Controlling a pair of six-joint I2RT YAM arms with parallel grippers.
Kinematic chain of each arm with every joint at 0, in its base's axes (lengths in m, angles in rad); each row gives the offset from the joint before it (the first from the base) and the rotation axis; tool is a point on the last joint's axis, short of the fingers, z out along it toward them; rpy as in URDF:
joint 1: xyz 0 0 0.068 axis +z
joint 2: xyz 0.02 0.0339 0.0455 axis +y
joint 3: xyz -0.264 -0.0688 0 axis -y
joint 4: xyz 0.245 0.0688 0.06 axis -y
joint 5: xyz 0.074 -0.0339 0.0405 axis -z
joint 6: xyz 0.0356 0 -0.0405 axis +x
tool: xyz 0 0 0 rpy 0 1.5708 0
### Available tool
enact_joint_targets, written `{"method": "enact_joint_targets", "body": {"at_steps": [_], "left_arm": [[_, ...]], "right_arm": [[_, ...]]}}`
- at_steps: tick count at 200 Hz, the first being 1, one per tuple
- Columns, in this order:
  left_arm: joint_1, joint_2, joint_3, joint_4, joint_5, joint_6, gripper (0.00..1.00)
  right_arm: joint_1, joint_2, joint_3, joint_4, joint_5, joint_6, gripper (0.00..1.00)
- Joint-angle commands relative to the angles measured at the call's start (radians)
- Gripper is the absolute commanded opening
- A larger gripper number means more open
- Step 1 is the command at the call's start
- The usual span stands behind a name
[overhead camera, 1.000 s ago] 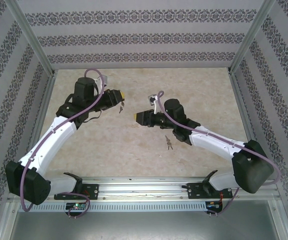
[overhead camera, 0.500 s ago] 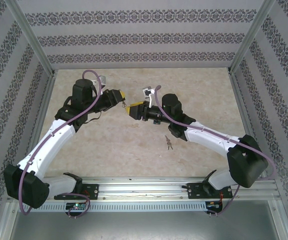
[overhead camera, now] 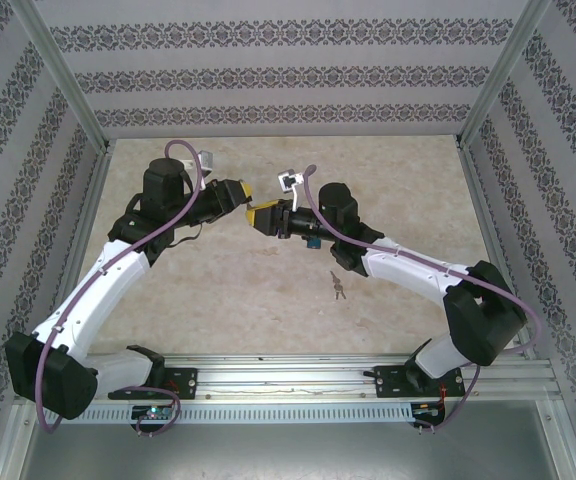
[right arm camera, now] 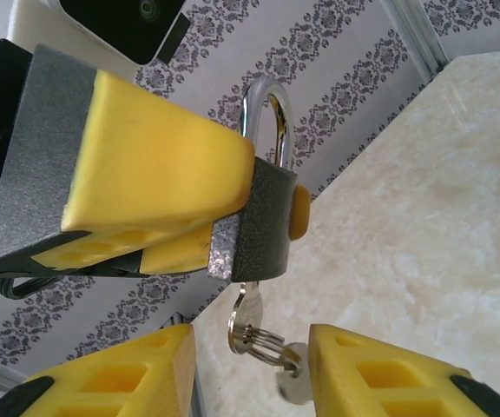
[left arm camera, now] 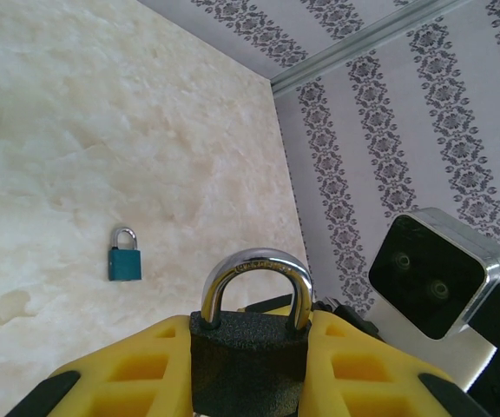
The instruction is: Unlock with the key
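The padlock (right arm camera: 266, 224) is being held clear of the table (overhead camera: 398, 180), near its middle and slightly left. Its body is dark grey with a rough, speckled finish, and its shackle is bright polished steel, seated closed. The left gripper (overhead camera: 241, 193) is clamping the body between its yellow fingers (left arm camera: 128, 365), with the shackle standing up past the fingertips.

A silver key (right arm camera: 242, 309) is sitting in the keyway on the underside of the body. A split ring (right arm camera: 259, 337) is hanging from it and carrying a second key.

The right gripper (right arm camera: 250, 346) is positioned under the lock. Its fingers (right arm camera: 380, 373) are standing apart on either side of the hanging key, with a gap showing on one side, so they are gripping nothing.

A small teal padlock (left arm camera: 125, 257) is lying flat on the table, well apart from the grippers. A loose bunch of keys (overhead camera: 338, 286) is lying near the right forearm.

Compared with one second ago, the right gripper has travelled up and left, from well apart to just beside the left gripper's tip. The left gripper has barely shifted, and the loose bunch of keys has not moved.
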Motion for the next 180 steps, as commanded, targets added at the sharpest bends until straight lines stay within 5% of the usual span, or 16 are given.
{"method": "enact_joint_targets", "body": {"at_steps": [1,36,76,116,148,180], "left_arm": [[-0.007,-0.027,0.009,0.070,0.031,-0.015,0.22],[-0.007,-0.027,0.008,0.090,0.051,-0.026,0.22],[-0.007,-0.035,0.004,0.120,0.067,-0.029,0.22],[-0.007,-0.041,-0.007,0.176,0.109,-0.039,0.22],[-0.010,-0.030,0.004,0.146,0.131,-0.039,0.17],[-0.034,-0.001,0.011,0.165,0.190,-0.029,0.16]], "right_arm": [[0.006,0.018,0.034,0.054,-0.025,0.013,0.37],[0.005,0.027,0.040,0.074,-0.037,0.027,0.26],[-0.009,0.039,0.016,0.155,-0.068,0.075,0.00],[-0.026,0.040,-0.005,0.231,-0.101,0.117,0.00],[-0.031,-0.008,-0.007,0.130,-0.016,0.070,0.00],[-0.083,0.059,0.016,0.337,-0.139,0.276,0.00]]}}
